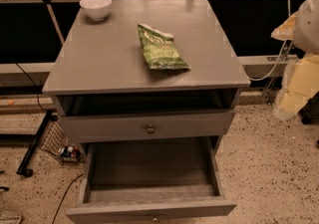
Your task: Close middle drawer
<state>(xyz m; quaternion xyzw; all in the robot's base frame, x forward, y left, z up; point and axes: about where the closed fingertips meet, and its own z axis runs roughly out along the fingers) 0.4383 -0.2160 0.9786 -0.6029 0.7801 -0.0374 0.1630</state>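
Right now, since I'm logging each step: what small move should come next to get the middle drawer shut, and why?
Probably swing the pincer, which hangs at the right edge beside the cabinet, down and left toward the front of the middle drawer. That drawer is pulled far out, and the pincer is well away from its front, so it has to get there before it can push.

Warm, dim indoor light falls from above onto the grey counter (pixel 99 63), whose top carries a soft sheen. The recess (pixel 144 102) beneath it lies in deep shadow, as do the dark panels (pixel 30 31) behind. At the right edge the pincer (pixel 299 81) is lit pale yellow, almost washed out.
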